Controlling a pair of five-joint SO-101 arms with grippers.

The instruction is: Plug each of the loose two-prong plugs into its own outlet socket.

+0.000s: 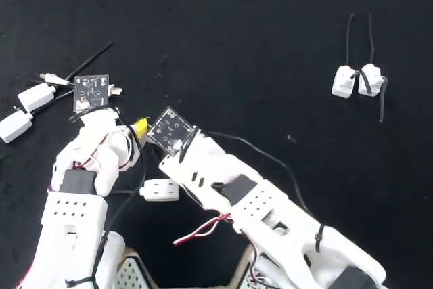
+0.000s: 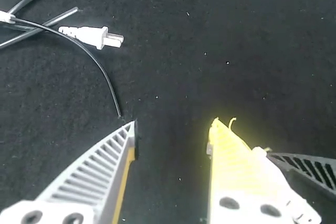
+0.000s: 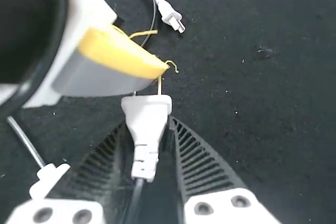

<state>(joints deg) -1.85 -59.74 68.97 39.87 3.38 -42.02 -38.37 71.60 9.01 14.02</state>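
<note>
well, closest to the arm bases a white outlet socket [image 1: 160, 189] lies flat on the black table [image 1: 237, 45], in the gap between the two arms. just beyond it the right gripper [image 3: 148, 129] has its jaws closed on a white two-prong plug [image 3: 146, 109]. the plug's body sits between the ribbed fingers, its cable runs back toward the wrist and its prongs point forward. the prongs end just beneath the yellow finger [image 3: 121, 56] of the other arm, and i cannot tell whether they touch it. the left gripper [image 2: 172, 129] hovers beside it over bare mat with its jaws spread apart and nothing between them. the end of a thin black cable [image 2: 100, 69] lies just off the tip of one finger. farther out a loose white plug [image 2: 92, 36] lies on its side on the mat, with its prongs pointing away from its cable. toward the table's left edge two white blocks [image 1: 35, 97] [image 1: 13, 126] rest near each other on black leads. well apart from all of this, far across on the right side, another pair of white blocks [image 1: 344, 81] [image 1: 371, 79] sits side by side, touching or nearly so. their black cables run away toward the back edge.
</note>
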